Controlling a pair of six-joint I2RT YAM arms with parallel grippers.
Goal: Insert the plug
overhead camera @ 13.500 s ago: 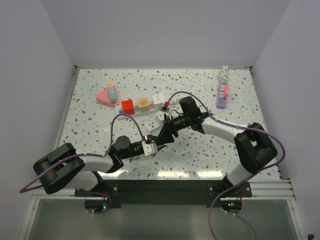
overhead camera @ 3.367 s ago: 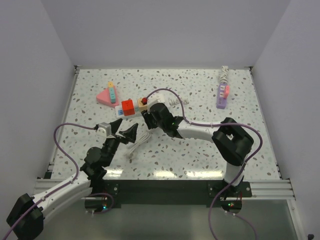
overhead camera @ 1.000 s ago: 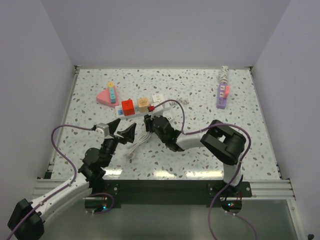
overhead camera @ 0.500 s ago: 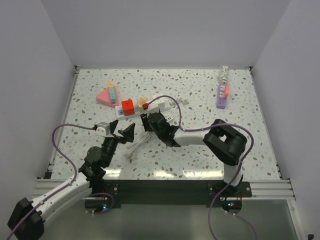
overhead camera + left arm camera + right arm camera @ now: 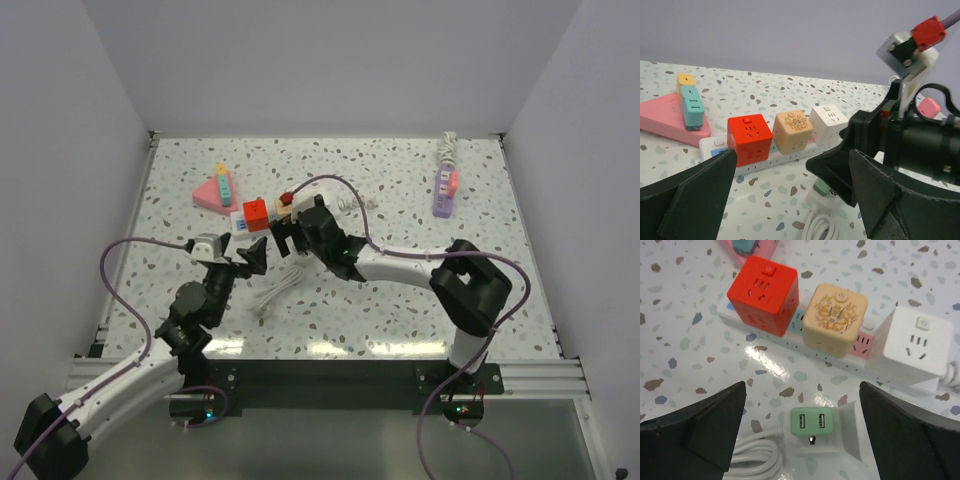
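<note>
Right gripper (image 5: 801, 390) spread wide and empty over white outlet block with green 2-slot face, block lying on the table just on near side of power strip (image 5: 866, 344), by its beige cube adapter (image 5: 835, 319), left gripper (image 5: 792, 155) also wide, empty, near the strip's front
</note>
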